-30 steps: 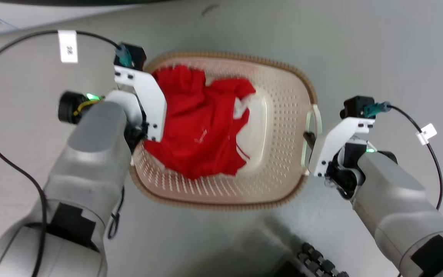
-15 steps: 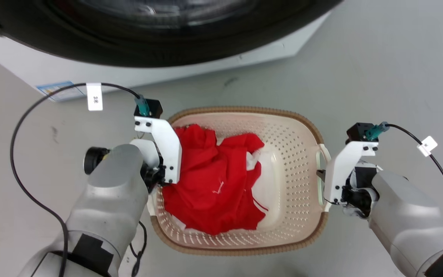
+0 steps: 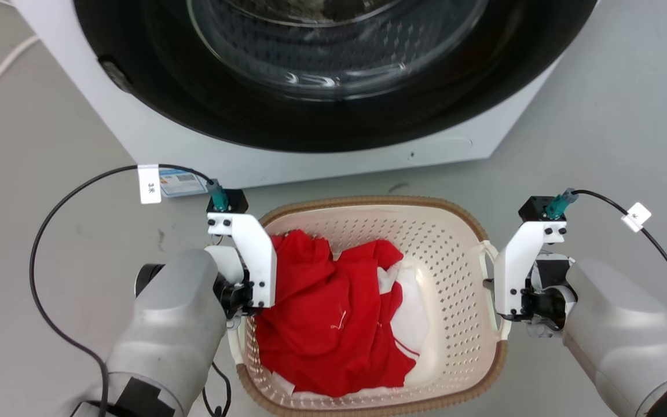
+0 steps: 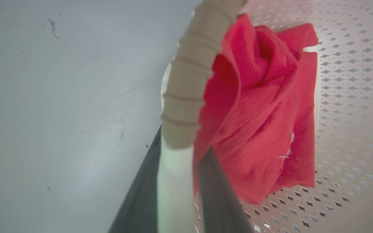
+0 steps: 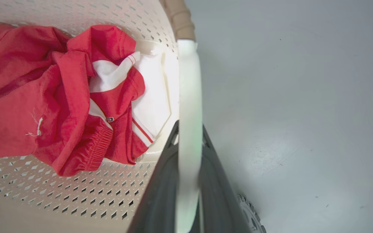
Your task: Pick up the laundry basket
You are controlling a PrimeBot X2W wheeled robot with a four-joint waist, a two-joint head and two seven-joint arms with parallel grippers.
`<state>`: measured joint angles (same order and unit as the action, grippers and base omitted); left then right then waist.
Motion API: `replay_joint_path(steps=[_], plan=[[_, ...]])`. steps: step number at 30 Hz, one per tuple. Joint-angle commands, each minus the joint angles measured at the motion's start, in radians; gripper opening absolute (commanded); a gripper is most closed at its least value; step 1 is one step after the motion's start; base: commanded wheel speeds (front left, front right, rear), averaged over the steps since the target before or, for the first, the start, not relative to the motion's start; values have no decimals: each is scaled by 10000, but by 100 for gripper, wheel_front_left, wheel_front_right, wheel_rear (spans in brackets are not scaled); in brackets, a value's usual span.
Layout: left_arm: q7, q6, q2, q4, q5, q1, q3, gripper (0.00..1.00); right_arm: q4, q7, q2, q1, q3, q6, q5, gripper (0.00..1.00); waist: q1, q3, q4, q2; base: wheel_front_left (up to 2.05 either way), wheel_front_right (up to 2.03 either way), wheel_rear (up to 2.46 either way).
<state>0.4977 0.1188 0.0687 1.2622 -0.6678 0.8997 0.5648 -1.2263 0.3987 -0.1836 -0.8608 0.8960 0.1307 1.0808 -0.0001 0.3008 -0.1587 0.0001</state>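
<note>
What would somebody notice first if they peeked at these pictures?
The bright red clothes piled in the cream laundry basket at the bottom middle jump out first. Behind it looms the washing machine with its big dark round door. The left end effector and right end effector each pinch a white side handle.

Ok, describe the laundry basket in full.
The laundry basket is cream-white plastic, rounded-rectangular, its walls pierced with small holes, with a brown woven-look rim and white side handles. It is upright, in front of the washing machine, and holds red clothing with white panels. The left hand and right hand each clamp a handle. The basket is off the grey floor.
</note>
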Motion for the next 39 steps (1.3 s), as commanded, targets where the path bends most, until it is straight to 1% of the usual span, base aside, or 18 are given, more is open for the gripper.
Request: replay_joint_path(steps=[1, 10, 17, 24, 33, 39], plan=[[36, 208, -171, -108, -157, -182, -5, 0, 71, 152, 146, 22, 53, 0, 86, 0, 1, -358, 243, -1, 0, 0, 0], [225, 204, 59, 33, -514, -769, 103, 0, 2, 1293, 523, 171, 377, 11, 289, 0, 1, -1374, 531, -1, 0, 0, 0], [251, 195, 150, 92, -638, -1057, 187, 0, -106, 1815, 585, 108, 502, 11, 383, 0, 1, -1944, 634, -1, 0, 0, 0], [430, 174, 256, 143, -832, -1493, 288, 0, -285, 2489, 637, 259, 611, 11, 470, 0, 1, -2717, 598, -1, 0, 0, 0], [638, 171, 315, 161, -1024, -1717, 444, 0, -506, 2936, 644, 330, 637, 11, 515, 0, 1, -3214, 586, -1, 0, 0, 0], [808, 171, 245, 163, -1191, -2013, 587, 0, -561, 2995, 698, 561, 598, 11, 543, 0, 1, -3495, 622, -1, 0, 0, 0]])
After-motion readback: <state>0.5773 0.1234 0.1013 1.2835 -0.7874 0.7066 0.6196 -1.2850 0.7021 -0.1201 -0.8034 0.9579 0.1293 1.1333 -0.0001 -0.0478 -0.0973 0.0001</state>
